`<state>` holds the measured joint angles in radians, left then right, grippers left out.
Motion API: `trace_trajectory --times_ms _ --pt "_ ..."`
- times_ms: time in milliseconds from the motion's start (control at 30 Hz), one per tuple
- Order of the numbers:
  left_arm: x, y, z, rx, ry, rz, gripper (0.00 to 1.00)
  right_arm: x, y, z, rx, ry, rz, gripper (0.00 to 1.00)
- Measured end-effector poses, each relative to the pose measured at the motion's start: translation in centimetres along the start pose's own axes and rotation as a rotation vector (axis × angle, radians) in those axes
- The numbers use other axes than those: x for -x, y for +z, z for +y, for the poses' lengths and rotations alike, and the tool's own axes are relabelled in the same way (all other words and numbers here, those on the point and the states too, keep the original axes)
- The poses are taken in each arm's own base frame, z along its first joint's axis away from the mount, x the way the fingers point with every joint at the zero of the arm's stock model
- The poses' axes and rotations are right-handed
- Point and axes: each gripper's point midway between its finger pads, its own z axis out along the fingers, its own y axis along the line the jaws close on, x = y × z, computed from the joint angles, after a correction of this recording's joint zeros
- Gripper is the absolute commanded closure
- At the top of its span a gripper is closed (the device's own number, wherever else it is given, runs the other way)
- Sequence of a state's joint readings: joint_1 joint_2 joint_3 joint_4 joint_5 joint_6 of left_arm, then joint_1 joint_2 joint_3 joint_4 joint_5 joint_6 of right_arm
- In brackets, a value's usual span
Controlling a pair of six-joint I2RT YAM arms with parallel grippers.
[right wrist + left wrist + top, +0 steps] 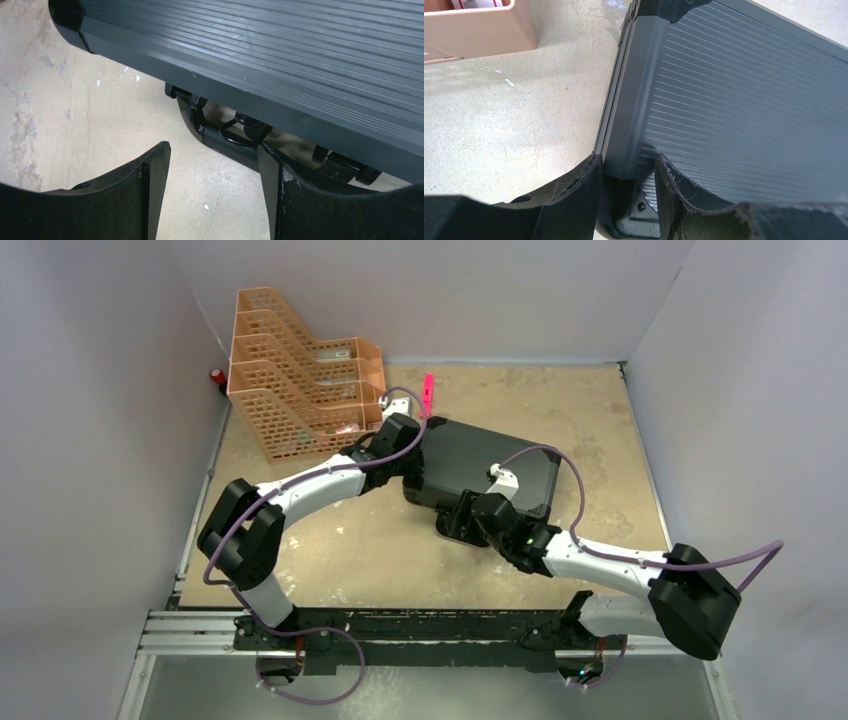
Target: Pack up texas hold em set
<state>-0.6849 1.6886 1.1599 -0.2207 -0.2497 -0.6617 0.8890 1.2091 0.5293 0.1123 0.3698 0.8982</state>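
We find the black case (480, 465) lying flat and closed in the middle of the worktop (600, 440), a little right of the orange trays (300, 390) and just below the pink marker (428, 392). No chips, cards or buttons lie loose in any view, so we judge the packing to be at its last step: securing the closed case.

The left end effector (626, 165) sits at the case's left corner. In the left wrist view one finger (574, 195) presses the side wall and the other lies on the ribbed lid, so we read it as clenched on that corner, steadying the case.

The right end effector (215, 145) is at the case's lower edge, released, with bare worktop between its fingers. The handle (197, 122) and other front hardware lie just beyond its tips, under the lid's rim.

We think the next move calls for the right arm to reach that front hardware and press it shut while the left stops the case sliding. We cannot tell whether any latch is already fastened.
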Motion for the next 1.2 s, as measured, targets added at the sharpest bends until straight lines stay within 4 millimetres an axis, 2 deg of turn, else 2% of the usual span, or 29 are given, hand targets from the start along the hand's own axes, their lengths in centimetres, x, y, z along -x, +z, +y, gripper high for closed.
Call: trace_trajectory --times_ms 367,567,767,867,1100,1200 --pt "0.1 0.0 0.0 -0.002 -0.001 -0.001 0.59 1.3 0.3 -0.2 -0.026 0.04 -0.066 0.34" --pt "0.1 0.0 0.0 -0.002 -0.001 -0.001 0.6 1.7 0.5 -0.1 -0.038 0.073 -0.082 0.39" --pt "0.1 0.0 0.0 -0.003 -0.001 0.0 0.59 1.8 0.4 -0.3 -0.056 0.08 -0.081 0.4" --pt "0.1 0.0 0.0 -0.003 -0.002 0.0 0.57 2.3 -0.2 0.0 -0.038 0.064 -0.085 0.4" --pt "0.0 0.0 0.0 -0.009 -0.005 0.0 0.45 4.5 -3.0 1.8 0.047 0.004 -0.103 0.38" --pt "-0.3 -0.2 0.0 -0.022 -0.014 0.004 0.43 4.9 -3.5 2.1 0.062 -0.017 -0.086 0.48"
